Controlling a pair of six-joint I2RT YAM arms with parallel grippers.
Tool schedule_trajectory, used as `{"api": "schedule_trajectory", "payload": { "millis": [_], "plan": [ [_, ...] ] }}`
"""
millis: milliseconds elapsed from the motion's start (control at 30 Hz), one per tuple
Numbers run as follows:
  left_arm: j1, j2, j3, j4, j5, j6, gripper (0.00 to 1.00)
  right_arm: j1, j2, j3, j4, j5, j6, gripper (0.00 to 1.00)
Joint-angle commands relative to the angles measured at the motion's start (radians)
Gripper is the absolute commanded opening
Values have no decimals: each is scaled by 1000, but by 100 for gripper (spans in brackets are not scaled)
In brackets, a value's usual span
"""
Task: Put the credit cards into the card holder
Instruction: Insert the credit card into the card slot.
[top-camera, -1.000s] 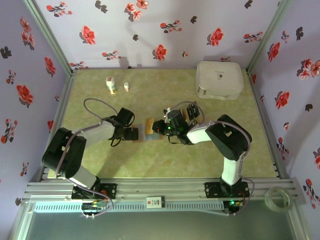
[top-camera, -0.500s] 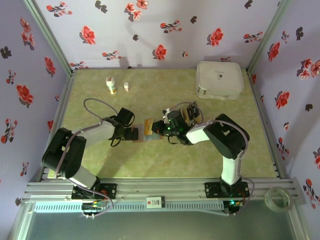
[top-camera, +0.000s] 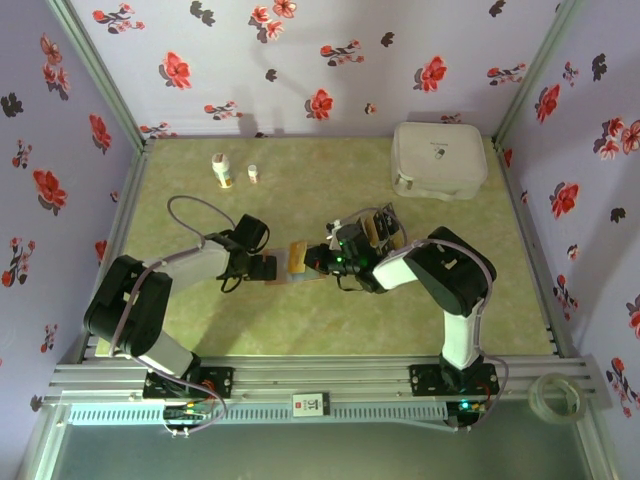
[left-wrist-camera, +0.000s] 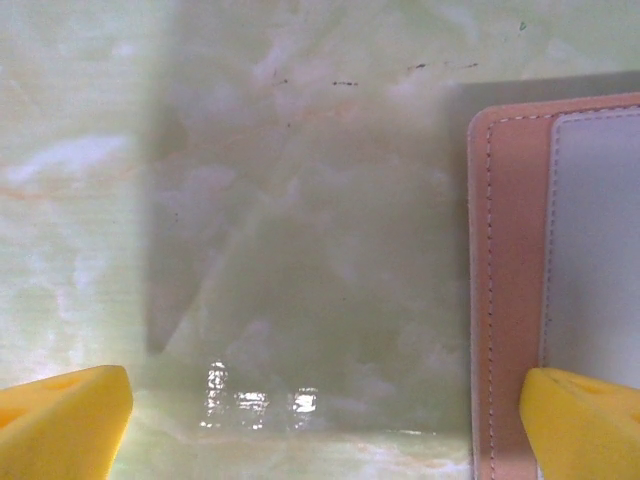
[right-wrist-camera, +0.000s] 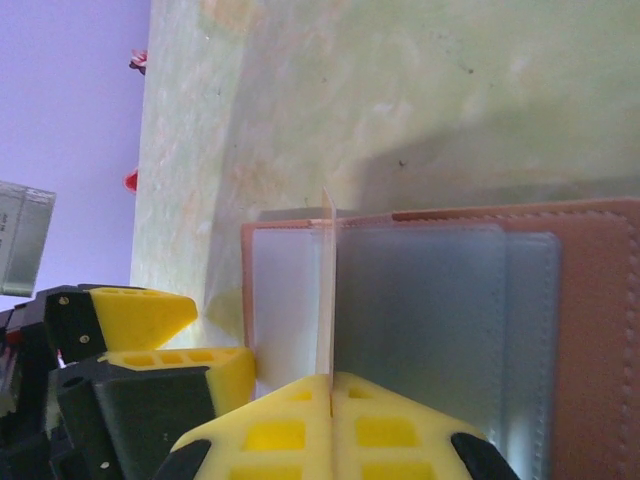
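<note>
The card holder (top-camera: 303, 273) lies open on the table's middle, reddish-brown rim (left-wrist-camera: 508, 260) up, pale inside (right-wrist-camera: 440, 300) showing. My right gripper (top-camera: 320, 258) is shut on an orange-tan credit card (top-camera: 297, 255). The card stands on edge (right-wrist-camera: 325, 290) over the holder's left pockets, just past the closed yellow fingertips (right-wrist-camera: 331, 398). My left gripper (top-camera: 268, 267) is open at the holder's left edge; one yellow finger (left-wrist-camera: 585, 425) lies on the rim, the other (left-wrist-camera: 60, 420) is over bare table. More credit cards (top-camera: 379, 228), black and tan, lie behind the right wrist.
A large white rounded case (top-camera: 440, 158) sits at the back right. Two small bottles (top-camera: 222, 170) (top-camera: 253, 173) stand at the back left. Flowered walls close in the table on three sides. A tape roll (top-camera: 560, 395) lies outside the front rail.
The right gripper has edged slightly left and turned the card more on edge over the holder. The left arm has stayed put.
</note>
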Motion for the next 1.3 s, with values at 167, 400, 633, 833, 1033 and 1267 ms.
{"api": "schedule_trajectory", "payload": {
  "millis": [167, 400, 633, 833, 1033, 1267],
  "plan": [
    [-10, 13, 90, -48, -13, -4, 100, -5, 16, -18, 14, -17, 8, 0],
    [-9, 58, 95, -44, -21, -6, 100, -7, 19, -14, 17, -36, 8, 0],
    [-8, 62, 69, -46, -52, -22, 100, -7, 37, -12, 27, -63, 9, 0],
    [-5, 67, 53, -50, -73, -34, 100, -9, 46, -15, 37, -66, 14, 0],
    [-2, 77, 43, -54, -90, -51, 100, -9, 57, -14, 51, -74, 25, 0],
    [-1, 87, 35, -47, -87, -54, 100, -9, 64, -16, 55, -80, 31, 0]
  ]
}}
